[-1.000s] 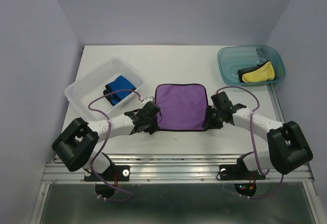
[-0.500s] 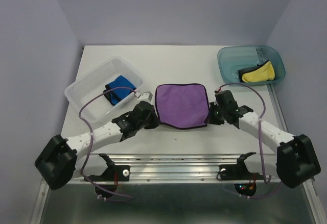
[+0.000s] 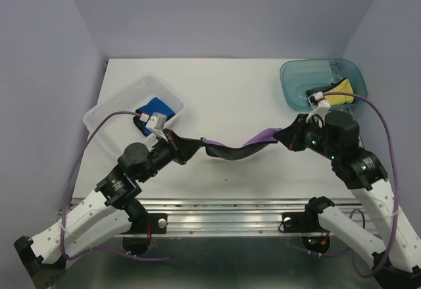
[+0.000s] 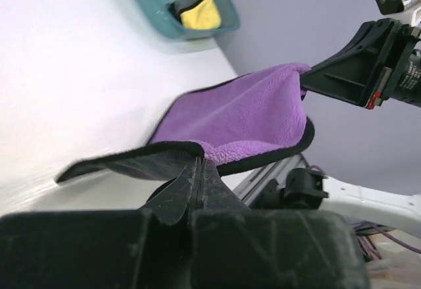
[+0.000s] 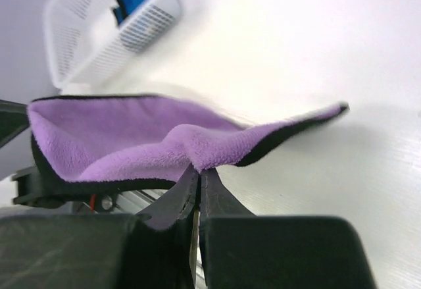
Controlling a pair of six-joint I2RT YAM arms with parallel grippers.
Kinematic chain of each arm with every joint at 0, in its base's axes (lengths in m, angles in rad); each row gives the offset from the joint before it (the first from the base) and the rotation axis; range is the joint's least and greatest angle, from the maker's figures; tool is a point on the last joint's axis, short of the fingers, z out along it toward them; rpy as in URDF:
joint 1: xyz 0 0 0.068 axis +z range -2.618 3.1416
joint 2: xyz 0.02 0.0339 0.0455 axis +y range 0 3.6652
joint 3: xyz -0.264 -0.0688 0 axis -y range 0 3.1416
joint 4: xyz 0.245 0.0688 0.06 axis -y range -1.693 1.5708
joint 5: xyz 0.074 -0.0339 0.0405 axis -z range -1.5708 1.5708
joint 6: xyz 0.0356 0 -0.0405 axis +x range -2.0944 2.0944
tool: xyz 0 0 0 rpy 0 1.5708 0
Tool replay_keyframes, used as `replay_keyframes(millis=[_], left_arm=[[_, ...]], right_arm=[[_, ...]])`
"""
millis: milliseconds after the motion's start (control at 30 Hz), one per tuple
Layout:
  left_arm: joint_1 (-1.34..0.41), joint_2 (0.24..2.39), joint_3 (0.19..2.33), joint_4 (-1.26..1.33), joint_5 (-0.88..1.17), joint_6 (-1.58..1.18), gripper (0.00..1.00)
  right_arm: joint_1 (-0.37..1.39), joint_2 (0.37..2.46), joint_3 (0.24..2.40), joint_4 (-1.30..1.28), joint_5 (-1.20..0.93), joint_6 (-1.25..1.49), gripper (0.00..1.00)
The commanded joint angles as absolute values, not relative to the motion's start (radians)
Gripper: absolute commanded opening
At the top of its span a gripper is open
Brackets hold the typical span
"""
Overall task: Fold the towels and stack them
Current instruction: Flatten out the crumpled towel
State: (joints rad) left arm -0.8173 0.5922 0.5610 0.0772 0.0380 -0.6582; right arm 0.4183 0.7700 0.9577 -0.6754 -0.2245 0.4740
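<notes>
Overhead, left jaws and right jaws each pinch the purple towel [image 3: 227,150], slung edge-on, its face mostly hidden.

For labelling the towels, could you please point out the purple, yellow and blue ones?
purple towel [image 4: 250,114], left wrist view, purple face.
yellow towel [image 3: 335,93], top view, its middle.
blue towel [image 3: 161,106], top view, blue face.

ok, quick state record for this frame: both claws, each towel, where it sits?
left claw: shut on purple towel, left end
right claw: shut on purple towel, right end
purple towel: strung between the two, sagging in the middle, black reverse showing from above
blue towel: folded, in clear tray
yellow towel: in teal tub
stack: not yet built
</notes>
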Motion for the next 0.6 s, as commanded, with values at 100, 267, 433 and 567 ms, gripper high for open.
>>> replay_keyframes(millis=[100, 267, 433, 567], left_arm=[[-0.825, 0.515, 0.638, 0.129, 0.094, -0.647, 0.0], [-0.825, 0.661, 0.634, 0.162, -0.045, -0.731, 0.0], [-0.81, 0.898, 0.721, 0.149, -0.234, -0.769, 0.0], [-0.735, 1.166, 0.833, 0.183, -0.242, -0.706, 0.0]], right_arm=[[0.42, 0.666, 1.082, -0.758, -0.252, 0.492, 0.01], [0.419, 0.721, 1.008, -0.691, -0.056, 0.529, 0.01], [0.419, 0.885, 0.954, -0.551, 0.116, 0.537, 0.01], [0.402, 1.095, 0.977, -0.442, 0.178, 0.531, 0.01]])
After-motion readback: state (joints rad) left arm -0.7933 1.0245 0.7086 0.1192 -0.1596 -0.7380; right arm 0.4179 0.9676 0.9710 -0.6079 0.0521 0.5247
